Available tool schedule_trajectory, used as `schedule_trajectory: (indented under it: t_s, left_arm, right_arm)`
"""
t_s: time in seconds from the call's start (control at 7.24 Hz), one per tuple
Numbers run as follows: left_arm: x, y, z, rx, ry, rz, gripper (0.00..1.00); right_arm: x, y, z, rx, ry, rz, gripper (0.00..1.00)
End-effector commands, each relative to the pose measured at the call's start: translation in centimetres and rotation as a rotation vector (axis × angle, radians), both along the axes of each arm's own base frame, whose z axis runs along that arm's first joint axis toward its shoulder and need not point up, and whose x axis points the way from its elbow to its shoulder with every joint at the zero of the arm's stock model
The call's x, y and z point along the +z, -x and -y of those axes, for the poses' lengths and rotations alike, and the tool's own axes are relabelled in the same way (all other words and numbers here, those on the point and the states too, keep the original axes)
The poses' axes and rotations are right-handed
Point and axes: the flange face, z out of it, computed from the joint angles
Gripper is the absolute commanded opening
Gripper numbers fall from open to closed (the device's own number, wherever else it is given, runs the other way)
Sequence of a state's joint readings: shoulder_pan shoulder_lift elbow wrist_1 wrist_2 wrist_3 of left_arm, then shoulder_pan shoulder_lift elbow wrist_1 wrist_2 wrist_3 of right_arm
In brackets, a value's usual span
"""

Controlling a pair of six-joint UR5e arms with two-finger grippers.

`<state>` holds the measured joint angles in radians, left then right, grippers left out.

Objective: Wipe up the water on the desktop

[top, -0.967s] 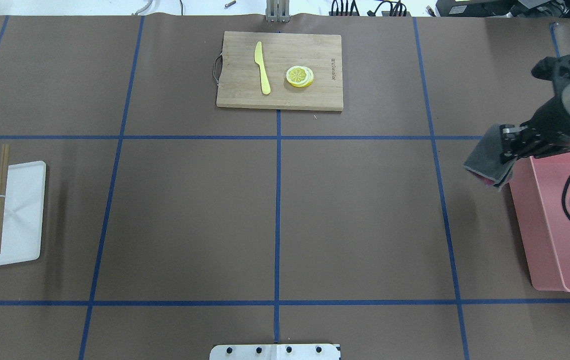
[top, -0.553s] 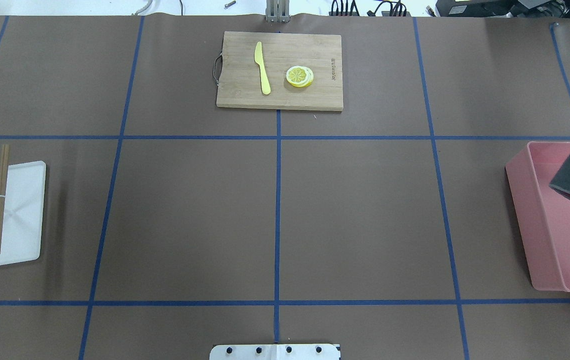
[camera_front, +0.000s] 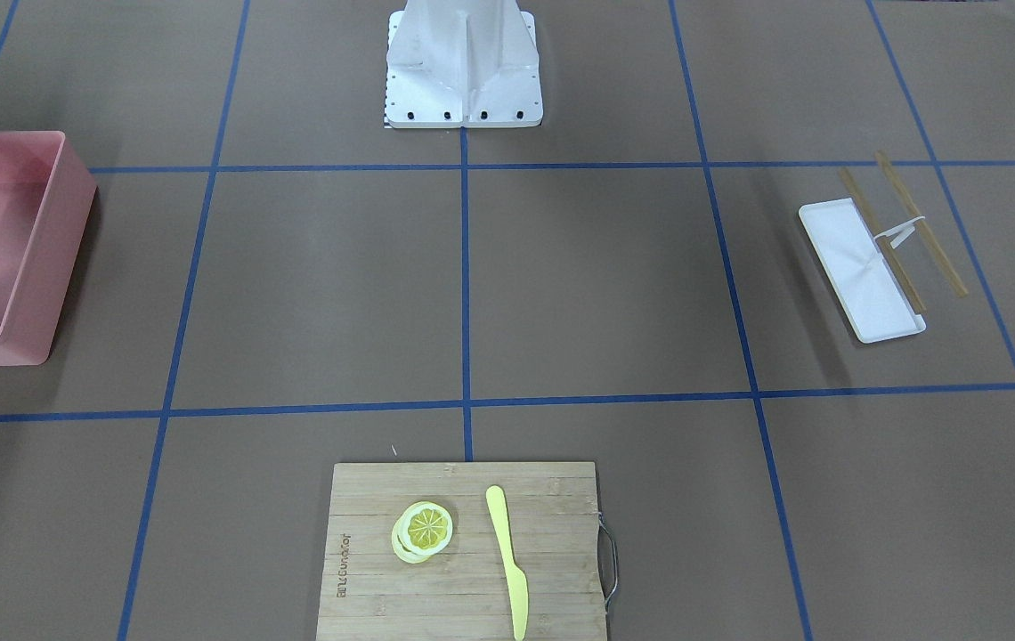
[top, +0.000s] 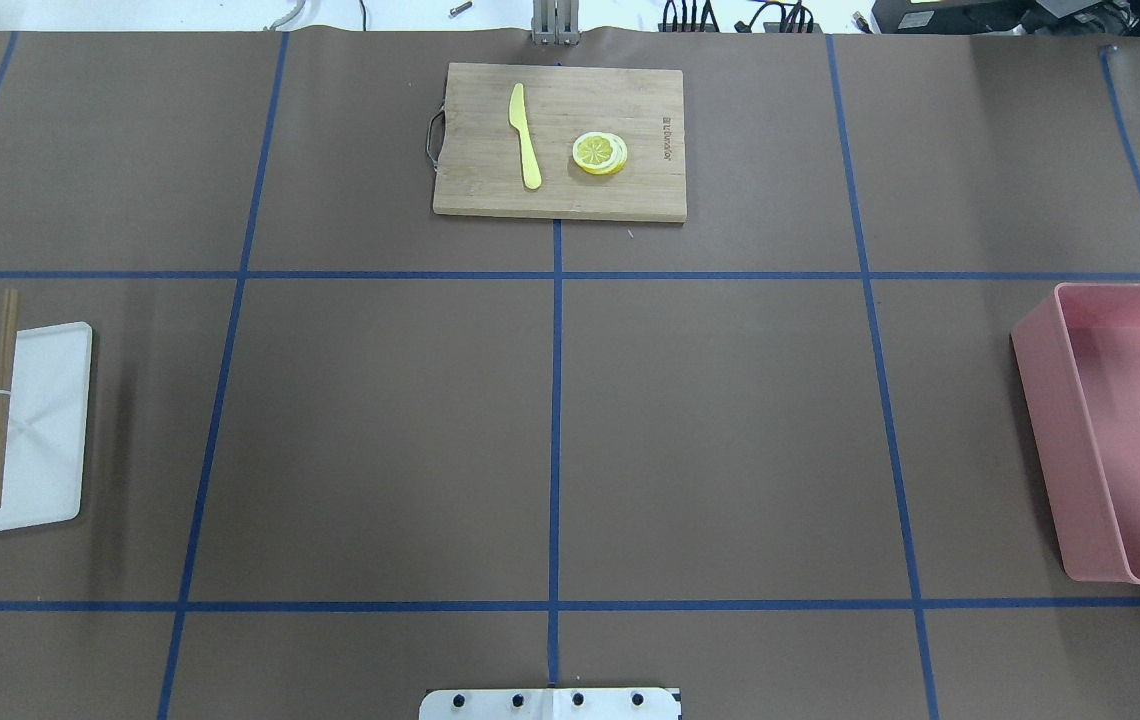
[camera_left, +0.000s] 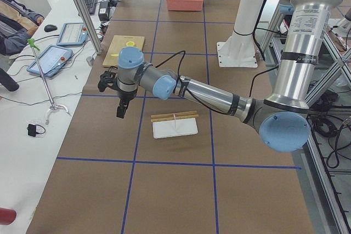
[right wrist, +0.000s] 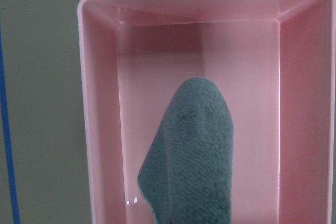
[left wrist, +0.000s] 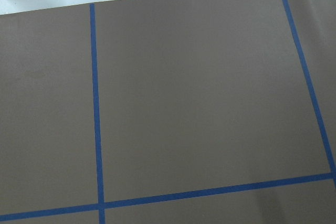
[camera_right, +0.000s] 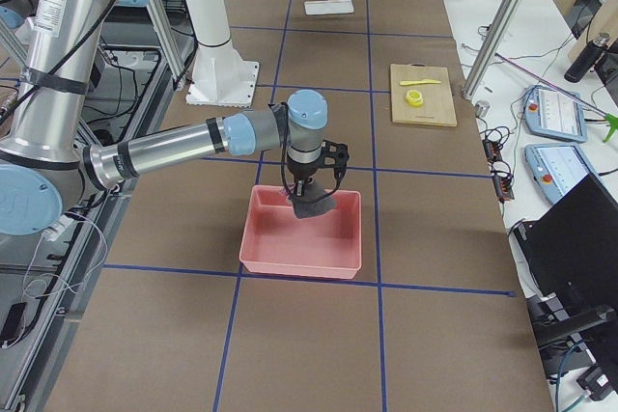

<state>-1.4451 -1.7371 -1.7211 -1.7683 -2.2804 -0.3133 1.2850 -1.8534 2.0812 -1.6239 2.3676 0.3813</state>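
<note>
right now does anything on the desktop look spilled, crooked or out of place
Nothing stands out. No water shows on the desktop; the cutting board sits square with the knife and lemon slices on it, and the grey cloth hangs over the pink bin, not the tabletop.

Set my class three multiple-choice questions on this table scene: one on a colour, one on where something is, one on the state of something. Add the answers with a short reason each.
1. What colour is the knife on the cutting board?
A red
B yellow
C blue

2. Where is the grey cloth?
A on the cutting board
B beside the knife
C over the pink bin

3. How does the pink bin stand?
A upright, top open
B upside down
C shut with a lid

Answers:
1 B: blade and handle are all yellow.
2 C: the right wrist view shows it hanging over the bin's inside.
3 A: its inner walls and floor are in view.
</note>
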Motion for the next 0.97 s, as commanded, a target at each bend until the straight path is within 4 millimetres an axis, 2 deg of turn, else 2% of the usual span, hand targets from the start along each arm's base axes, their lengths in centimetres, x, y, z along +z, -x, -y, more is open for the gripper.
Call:
schedule_trajectory:
  t_s: [0.0, 0.41, 0.69, 0.83]
  left_arm:
    - [-0.3, 0.0, 0.1, -0.001, 0.01, 0.0, 0.98]
    - [-0.7, 0.0, 0.4, -0.002, 0.015, 0.001, 0.98]
    - [-0.2, -0.1, 0.4, 0.003, 0.021, 0.003, 0.98]
    - [1.2, 0.3, 0.8, 0.052, -0.011, 0.033, 0.98]
  right_arm:
    - [1.3, 0.1, 0.2, -0.006, 0.015, -0.009, 1.0]
    - [0.6, 0.2, 0.7, -0.009, -0.004, -0.001, 1.0]
    - [-0.9, 0.8, 3.1, -0.006, -0.053, -0.004, 1.0]
    - [-1.7, 1.4, 5.2, -0.003, -0.081, -0.008, 1.0]
